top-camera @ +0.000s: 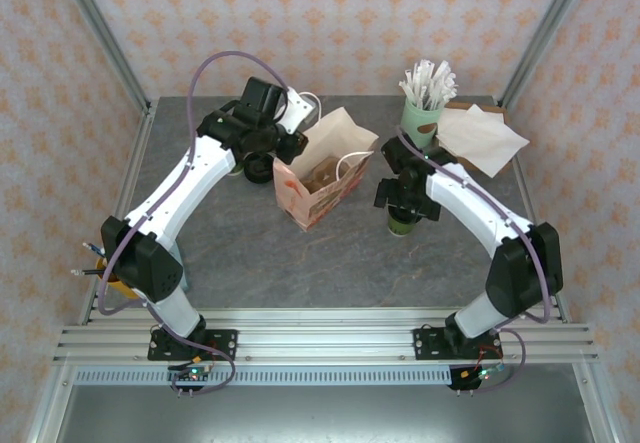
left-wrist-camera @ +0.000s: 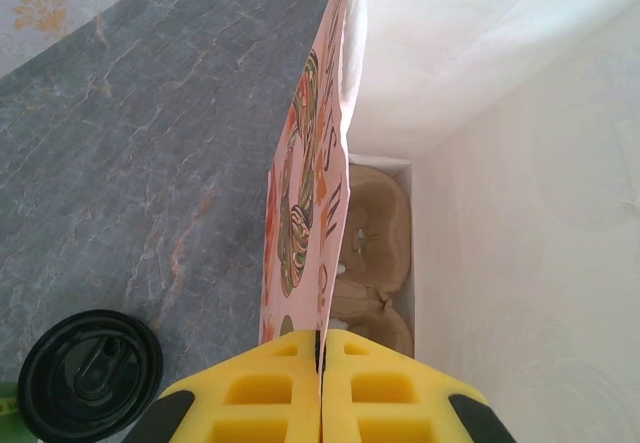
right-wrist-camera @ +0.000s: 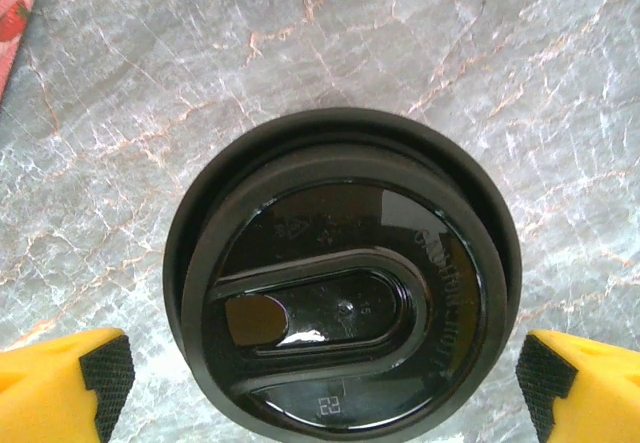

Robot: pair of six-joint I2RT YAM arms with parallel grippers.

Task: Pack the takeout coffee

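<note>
The takeout coffee [top-camera: 404, 225], a green-sided cup with a round black lid [right-wrist-camera: 340, 283], stands on the grey table right of the paper bag [top-camera: 325, 178]. My right gripper [top-camera: 405, 198] hovers directly over it, open, with its yellow fingertips [right-wrist-camera: 70, 383] wide on either side of the lid. The left gripper [top-camera: 283, 148] is shut on the top edge of the bag's printed wall [left-wrist-camera: 305, 163]; its tips [left-wrist-camera: 322, 338] pinch the paper. Inside the bag lies a brown cardboard cup carrier [left-wrist-camera: 375, 233].
A second black-lidded cup [left-wrist-camera: 90, 373] stands on the table just left of the bag [top-camera: 258, 166], under the left wrist. A mint-green holder of wrapped straws [top-camera: 424, 113] and a pile of napkins [top-camera: 480, 138] sit at the back right.
</note>
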